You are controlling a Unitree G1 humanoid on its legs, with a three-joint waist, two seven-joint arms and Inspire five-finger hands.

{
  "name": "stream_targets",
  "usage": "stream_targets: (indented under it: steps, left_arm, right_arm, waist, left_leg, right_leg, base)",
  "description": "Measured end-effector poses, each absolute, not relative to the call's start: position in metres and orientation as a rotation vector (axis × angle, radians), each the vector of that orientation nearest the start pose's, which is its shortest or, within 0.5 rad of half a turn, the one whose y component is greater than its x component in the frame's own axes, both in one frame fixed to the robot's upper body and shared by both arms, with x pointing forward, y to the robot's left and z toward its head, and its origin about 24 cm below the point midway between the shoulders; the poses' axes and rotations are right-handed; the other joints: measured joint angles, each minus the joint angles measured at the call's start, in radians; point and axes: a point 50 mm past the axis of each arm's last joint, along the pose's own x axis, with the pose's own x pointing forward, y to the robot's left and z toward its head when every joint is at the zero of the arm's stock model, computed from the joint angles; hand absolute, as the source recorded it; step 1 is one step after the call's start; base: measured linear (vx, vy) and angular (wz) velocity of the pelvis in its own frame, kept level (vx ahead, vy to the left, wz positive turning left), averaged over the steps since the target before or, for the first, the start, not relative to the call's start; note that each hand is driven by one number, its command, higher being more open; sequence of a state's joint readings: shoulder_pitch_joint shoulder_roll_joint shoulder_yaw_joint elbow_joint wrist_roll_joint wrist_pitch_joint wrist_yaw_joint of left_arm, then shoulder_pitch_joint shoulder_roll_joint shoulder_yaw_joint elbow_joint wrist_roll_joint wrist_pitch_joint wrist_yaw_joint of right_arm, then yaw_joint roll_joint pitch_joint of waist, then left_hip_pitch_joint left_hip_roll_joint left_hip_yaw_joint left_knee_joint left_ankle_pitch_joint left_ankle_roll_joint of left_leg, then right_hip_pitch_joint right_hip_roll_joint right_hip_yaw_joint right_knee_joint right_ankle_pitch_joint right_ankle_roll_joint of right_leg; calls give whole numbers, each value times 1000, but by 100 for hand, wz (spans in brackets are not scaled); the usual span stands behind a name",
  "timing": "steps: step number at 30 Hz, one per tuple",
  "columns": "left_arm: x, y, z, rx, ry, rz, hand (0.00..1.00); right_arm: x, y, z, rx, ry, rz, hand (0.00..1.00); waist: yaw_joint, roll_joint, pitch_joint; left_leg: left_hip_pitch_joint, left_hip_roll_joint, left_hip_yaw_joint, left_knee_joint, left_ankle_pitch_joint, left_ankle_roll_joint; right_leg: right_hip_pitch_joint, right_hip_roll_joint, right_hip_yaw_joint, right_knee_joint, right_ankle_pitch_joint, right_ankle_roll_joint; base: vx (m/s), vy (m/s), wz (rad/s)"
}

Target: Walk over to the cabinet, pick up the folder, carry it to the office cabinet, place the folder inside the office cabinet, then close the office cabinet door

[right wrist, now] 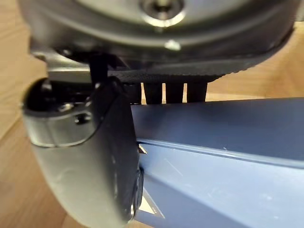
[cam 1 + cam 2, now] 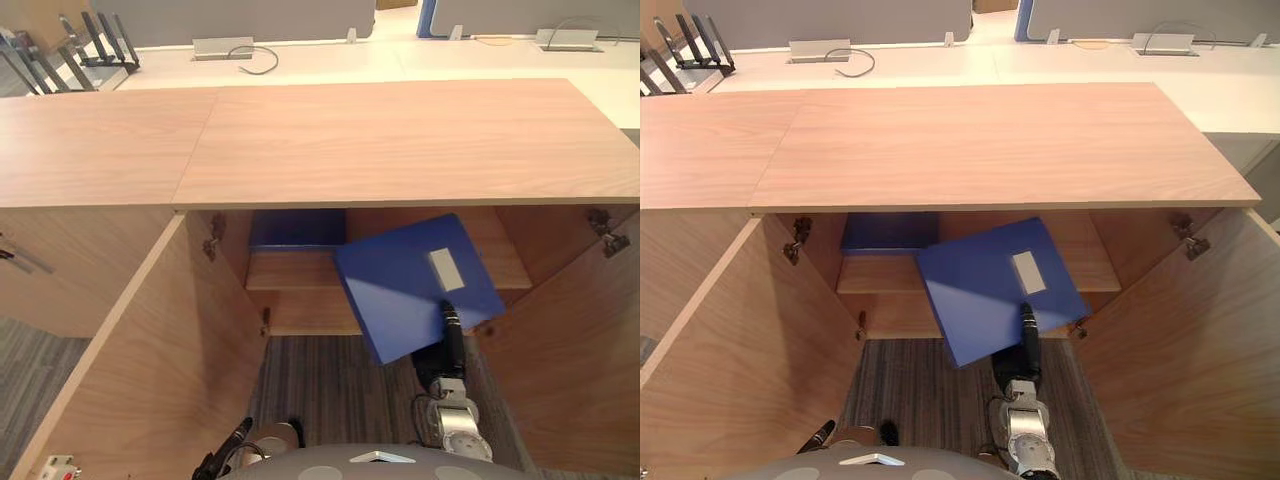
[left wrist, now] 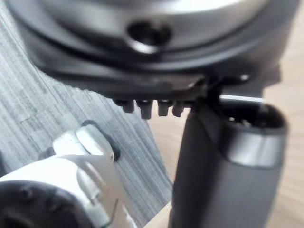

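A blue folder (image 2: 400, 290) with a white label hangs tilted in front of the open office cabinet (image 2: 400, 140), its far corner over the inner shelf (image 2: 290, 270). My right hand (image 2: 452, 335) is shut on its near edge. The thumb lies on the cover, and in the right wrist view the fingers (image 1: 173, 92) reach under the folder (image 1: 228, 156). My left hand (image 2: 232, 442) hangs low at the lower left, open and holding nothing, with its thumb (image 3: 228, 171) over the carpet.
A second blue folder (image 2: 297, 228) lies flat at the back left of the shelf. Both cabinet doors stand open, the left door (image 2: 150, 370) and the right door (image 2: 580, 330) flanking me. Behind the cabinet is a white desk (image 2: 330, 65) with a cable and a file rack (image 2: 90, 45).
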State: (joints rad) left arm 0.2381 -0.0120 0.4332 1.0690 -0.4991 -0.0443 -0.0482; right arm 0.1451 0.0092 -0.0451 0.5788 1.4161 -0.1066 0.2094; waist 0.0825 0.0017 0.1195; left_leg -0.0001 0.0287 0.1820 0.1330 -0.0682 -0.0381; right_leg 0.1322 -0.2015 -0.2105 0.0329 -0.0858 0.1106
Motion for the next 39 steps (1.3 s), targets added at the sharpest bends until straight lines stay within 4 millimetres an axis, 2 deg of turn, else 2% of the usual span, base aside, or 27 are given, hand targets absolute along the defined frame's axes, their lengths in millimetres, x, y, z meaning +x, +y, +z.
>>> stream_targets:
  steps: [5, 12, 16, 18, 19, 20, 21, 22, 23, 24, 25, 28, 31, 36, 39]
  left_arm:
    - [16, 201, -171, -658, 1076, 759, 100]
    - [10, 209, -171, -616, 1101, 757, 100]
    - [10, 214, -170, -590, 1101, 750, 100]
    - [18, 210, -170, -601, 1079, 740, 100]
    - [24, 208, -169, -609, 1058, 730, 100]
    - [31, 203, -168, -618, 1039, 715, 100]
    - [37, 200, -168, -619, 1027, 699, 100]
    - [39, 200, -167, -617, 1021, 694, 100]
    - [46, 200, -166, -607, 1005, 683, 100]
    - [51, 203, -164, -599, 982, 686, 100]
    - [53, 204, -163, -595, 971, 687, 100]
    - [58, 203, -162, -600, 953, 683, 100]
    - [65, 203, -159, -596, 922, 684, 100]
    - [75, 205, -155, -587, 882, 674, 100]
    - [85, 204, -152, -588, 857, 663, 100]
  right_arm:
    - [162, -172, -105, 1354, 331, -484, 0]
    - [154, -185, -112, 1321, 334, -557, 0]
    - [163, -193, -107, 1320, 275, -574, 0]
    - [186, -200, -86, 1331, 165, -544, 0]
    - [199, -204, -70, 1334, 84, -509, 0]
    - [216, -210, -45, 1334, -37, -454, 0]
    - [232, -215, -20, 1335, -155, -398, 0]
    - [239, -216, -9, 1337, -207, -372, 0]
    - [249, -219, 12, 1336, -289, -340, 0]
    - [257, -221, 22, 1339, -315, -334, 0]
    - [259, -221, 25, 1341, -320, -332, 0]
    - [263, -220, 40, 1347, -372, -302, 0]
    - [265, -223, 56, 1345, -447, -275, 0]
    - [266, -230, 70, 1349, -526, -291, 0]
    - [273, -232, 85, 1360, -578, -277, 0]
  waist:
    - [-2, -5, -3]
    - [-2, -32, -38]
    - [0, -40, -42]
    - [-1, -25, -20]
    - [-1, -9, 5]
    - [-2, 17, 34]
    - [-3, 28, 57]
    - [-3, 27, 64]
    - [-3, 20, 76]
    - [0, 10, 87]
    - [1, 6, 92]
    - [7, 19, 118]
    - [10, 19, 140]
    - [20, 14, 163]
    - [22, 19, 188]
  left_leg:
    - [22, 2, 12, -62, 26, -10]
    - [40, -2, 32, -129, 49, -11]
    - [37, -12, 41, -139, 52, -7]
    - [-33, -2, 48, -51, 22, 4]
    - [-84, 12, 45, 27, -6, 10]
    - [-148, 32, 36, 123, -41, 18]
    - [-205, 43, 32, 201, -70, 23]
    - [-233, 49, 32, 236, -83, 26]
    - [-292, 50, 32, 307, -109, 30]
    - [-349, 53, 30, 372, -135, 32]
    - [-374, 54, 29, 406, -149, 31]
    - [-466, 67, 33, 515, -198, 35]
    - [-535, 66, 39, 553, -200, 37]
    - [-596, 66, 32, 582, -194, 41]
    - [-644, 70, 23, 620, -197, 46]
  right_leg:
    - [-17, 13, 22, -1, 3, 5]
    - [-45, 18, 49, -3, 5, 5]
    - [-55, 9, 57, -14, 14, 7]
    - [-106, 3, 72, 34, 14, 8]
    - [-145, 4, 78, 81, 13, 6]
    - [-201, 9, 82, 152, 2, -4]
    - [-265, 5, 89, 243, -25, -3]
    - [-302, 0, 98, 290, -46, 0]
    - [-369, -12, 113, 378, -87, 6]
    - [-426, -22, 122, 447, -126, 17]
    - [-451, -26, 130, 473, -146, 26]
    - [-554, -32, 159, 588, -188, 25]
    - [-632, -41, 175, 637, -190, 26]
    - [-691, -42, 177, 668, -190, 26]
    - [-735, -43, 177, 704, -197, 30]
  base:
    - [19, -24, -13]
    - [27, 5, -10]
    - [-7, 43, -8]
    - [-57, 45, -9]
    - [-134, 43, -9]
    - [-195, 61, -12]
    - [-195, 56, -9]
    - [-194, 59, -1]
    - [-216, 49, 4]
    - [-226, 43, 5]
    - [-231, 38, 1]
    - [-192, 44, -7]
    - [-108, 34, -4]
    - [-12, 8, 3]
    - [-1, 11, 5]
